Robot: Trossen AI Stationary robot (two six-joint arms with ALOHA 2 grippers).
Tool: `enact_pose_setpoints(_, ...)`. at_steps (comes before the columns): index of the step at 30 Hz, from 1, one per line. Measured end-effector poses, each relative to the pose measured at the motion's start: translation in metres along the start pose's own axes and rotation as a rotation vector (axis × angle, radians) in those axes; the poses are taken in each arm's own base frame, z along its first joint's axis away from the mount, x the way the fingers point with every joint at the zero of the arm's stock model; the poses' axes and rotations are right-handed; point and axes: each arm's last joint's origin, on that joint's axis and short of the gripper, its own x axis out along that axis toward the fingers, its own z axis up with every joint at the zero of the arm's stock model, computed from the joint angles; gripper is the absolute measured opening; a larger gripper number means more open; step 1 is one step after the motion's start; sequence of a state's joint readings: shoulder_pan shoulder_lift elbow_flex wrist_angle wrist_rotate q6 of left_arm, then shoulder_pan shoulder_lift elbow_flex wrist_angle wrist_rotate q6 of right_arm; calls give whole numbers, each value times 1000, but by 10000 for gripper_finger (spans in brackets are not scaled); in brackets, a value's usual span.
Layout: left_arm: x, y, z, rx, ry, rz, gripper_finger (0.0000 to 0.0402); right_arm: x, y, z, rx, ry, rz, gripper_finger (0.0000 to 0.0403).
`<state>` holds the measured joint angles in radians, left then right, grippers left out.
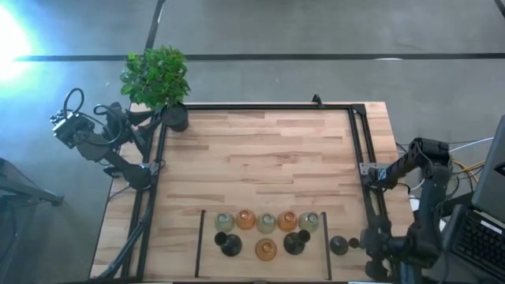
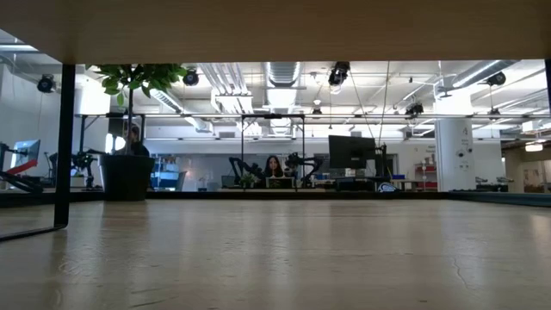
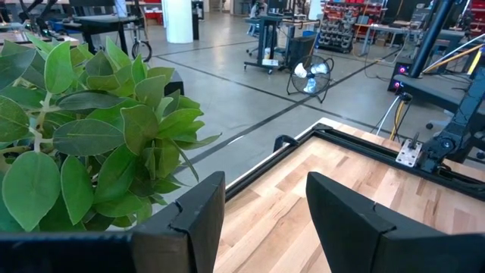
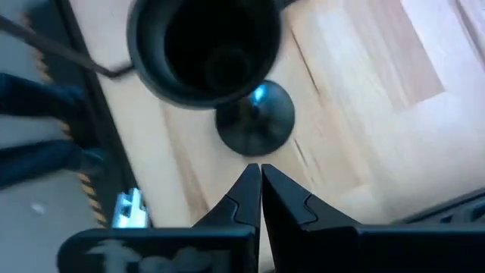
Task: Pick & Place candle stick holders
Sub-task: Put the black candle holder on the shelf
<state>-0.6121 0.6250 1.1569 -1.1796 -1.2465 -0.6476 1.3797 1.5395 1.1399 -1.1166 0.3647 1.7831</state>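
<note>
- Amber and pale glass candle stick holders (image 1: 266,222) sit grouped at the wooden table's (image 1: 268,150) near edge.
- Left gripper (image 3: 261,220) by the plant (image 1: 156,76), fingers apart, empty.
- Right gripper (image 4: 261,189) pinched together over a dark holder (image 4: 255,121).

Seen from above: wooden table (image 1: 268,158) edged by a black frame (image 1: 260,106), with a leafy potted plant (image 1: 158,79) at its far left corner, just beside the left end effector (image 1: 146,120), which hangs off the table's left edge. Grouped well away from that end effector, along the near edge between two black strips: a row of pale glass holders (image 1: 267,223) alternating with amber holders (image 1: 245,219), then two black holders (image 1: 230,245) flanking one more amber piece. Outside the right strip, one dark round holder (image 1: 338,245) just beside the right end effector (image 1: 357,244), whose fingers cannot be made out from here.
</note>
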Motion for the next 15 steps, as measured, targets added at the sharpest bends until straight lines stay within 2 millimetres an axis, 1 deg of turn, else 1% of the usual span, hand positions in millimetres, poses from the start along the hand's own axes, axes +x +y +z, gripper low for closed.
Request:
enact_pose_setpoints(3, 0, 0, 0, 0, 0, 0, 191, -2, -8, 2, 50, -28, 32, 8)
enact_pose_setpoints(6, 0, 0, 0, 0, 0, 1, 191, 0, -12, 3, 20, -30, 63, 8)
enact_pose_setpoints(10, 0, 0, 0, 1, 0, 0, 191, 3, -13, 2, -80, -39, 114, 8)
enact_pose_setpoints(13, 0, 0, 0, 2, 0, 0, 191, 6, -14, 1, -138, -37, 112, 8)
enact_pose_setpoints(15, 0, 0, 0, 1, 0, 1, 190, 9, -24, 2, -200, -48, 50, 8)
